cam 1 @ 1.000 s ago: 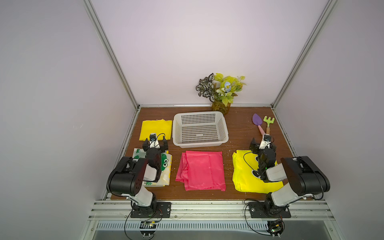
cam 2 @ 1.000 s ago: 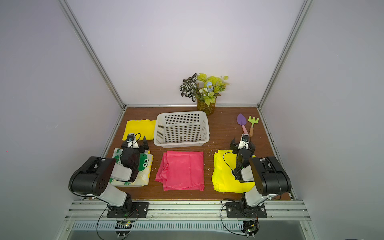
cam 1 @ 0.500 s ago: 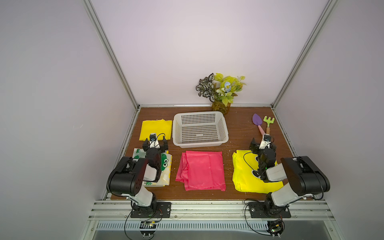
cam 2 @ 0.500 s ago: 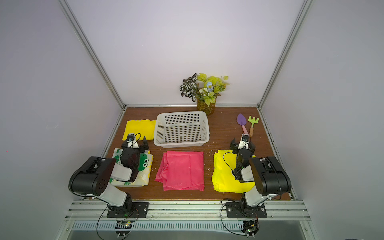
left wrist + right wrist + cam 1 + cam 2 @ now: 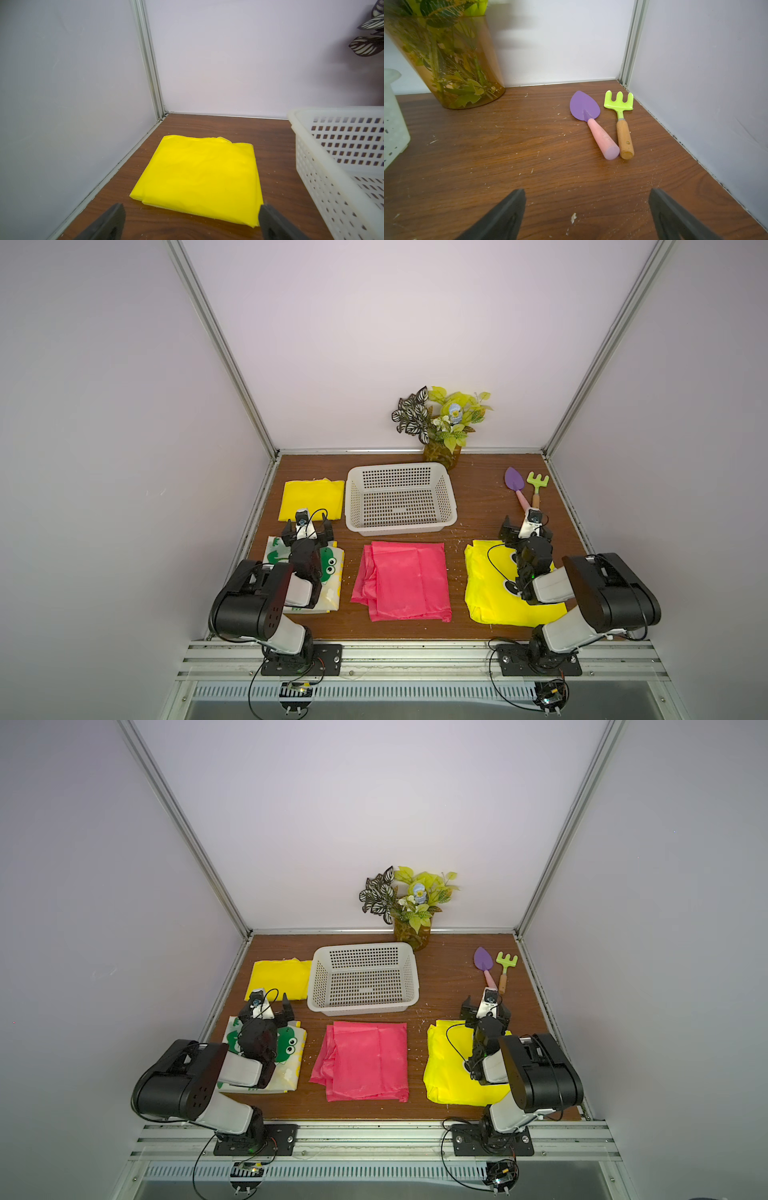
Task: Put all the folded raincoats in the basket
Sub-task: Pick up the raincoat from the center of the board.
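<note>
Basically pre-grasp: left hand [image 5: 308,526] and right hand [image 5: 525,531] both open, empty; basket [image 5: 400,467] holds nothing. Next move likely calls for gripping the pink folded raincoat [image 5: 405,580].

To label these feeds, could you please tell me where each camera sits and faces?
Top views: above the front rail, looking down at the table; both arms show, left tool and right tool.
Left wrist: on the left arm, facing the yellow raincoat; fingertips show.
Right wrist: on the right arm, facing trowel and rake; fingertips show.
Shared: both wrist views catch the basket.
</note>
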Robot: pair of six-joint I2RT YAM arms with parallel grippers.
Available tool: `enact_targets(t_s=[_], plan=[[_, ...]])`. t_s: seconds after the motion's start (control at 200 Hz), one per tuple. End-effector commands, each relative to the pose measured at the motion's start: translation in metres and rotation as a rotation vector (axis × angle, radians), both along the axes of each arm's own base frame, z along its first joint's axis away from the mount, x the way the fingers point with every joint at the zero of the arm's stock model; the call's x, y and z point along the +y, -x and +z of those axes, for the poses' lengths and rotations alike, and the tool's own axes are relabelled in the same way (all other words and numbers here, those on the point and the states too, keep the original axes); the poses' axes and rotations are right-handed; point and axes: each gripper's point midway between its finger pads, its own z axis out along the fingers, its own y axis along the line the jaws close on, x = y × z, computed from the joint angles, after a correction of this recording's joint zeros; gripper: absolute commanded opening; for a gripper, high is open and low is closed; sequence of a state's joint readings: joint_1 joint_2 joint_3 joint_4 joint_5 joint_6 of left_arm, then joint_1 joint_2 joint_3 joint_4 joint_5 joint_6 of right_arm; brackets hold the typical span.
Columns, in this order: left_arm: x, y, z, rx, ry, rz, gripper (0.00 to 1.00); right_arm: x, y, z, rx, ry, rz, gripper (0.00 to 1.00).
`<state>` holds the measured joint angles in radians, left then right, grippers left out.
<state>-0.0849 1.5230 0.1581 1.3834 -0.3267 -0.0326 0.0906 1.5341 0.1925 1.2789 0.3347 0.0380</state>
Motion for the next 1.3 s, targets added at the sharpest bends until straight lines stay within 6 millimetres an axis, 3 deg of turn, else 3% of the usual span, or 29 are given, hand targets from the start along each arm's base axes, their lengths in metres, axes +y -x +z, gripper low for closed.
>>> enact_targets(t_s=[0.0,0.175,0.29,0.38,0.59,0.671,0.751,0.841,0.956,1.051,1.186,1.296], plan=[[0.003,0.001,0.003,-0.009,-0.015,0.029,1.00,0.002,-0.017,0.030,-0.004,0.025,-0.009,1.00],[0.003,0.001,0.003,-0.012,-0.014,0.029,1.00,0.001,-0.041,0.048,0.138,0.048,-0.031,1.00],[0.003,0.002,0.004,-0.015,-0.014,0.029,0.99,-0.012,-0.031,0.050,0.134,0.068,-0.103,1.00],[0.005,0.006,0.011,-0.021,-0.032,0.055,0.99,-0.009,-0.027,0.056,0.145,0.053,-0.087,1.00],[0.009,-0.017,0.066,0.036,-0.027,0.111,1.00,0.001,-0.032,0.065,0.201,-0.031,-0.048,0.99],[0.014,-0.023,0.068,0.153,-0.021,0.159,0.99,0.008,-0.035,0.063,0.235,-0.076,-0.028,1.00],[0.025,-0.019,0.076,0.190,0.096,0.253,0.99,0.013,-0.037,0.061,0.277,-0.126,-0.015,1.00],[0.017,-0.022,0.085,0.231,0.245,0.206,0.99,0.023,-0.036,0.059,0.316,-0.183,0.026,0.99],[0.009,-0.020,0.091,0.295,0.365,0.195,1.00,0.041,-0.028,0.057,0.353,-0.250,0.111,0.97],[-0.010,-0.017,0.097,0.349,0.401,0.089,1.00,0.055,-0.017,0.056,0.385,-0.295,0.182,0.95],[-0.024,-0.002,0.105,0.358,0.476,0.020,0.99,0.070,0.001,0.055,0.422,-0.366,0.244,0.92],[-0.027,0.012,0.096,0.381,0.567,0.030,1.00,0.076,0.016,0.053,0.472,-0.425,0.235,0.89]])
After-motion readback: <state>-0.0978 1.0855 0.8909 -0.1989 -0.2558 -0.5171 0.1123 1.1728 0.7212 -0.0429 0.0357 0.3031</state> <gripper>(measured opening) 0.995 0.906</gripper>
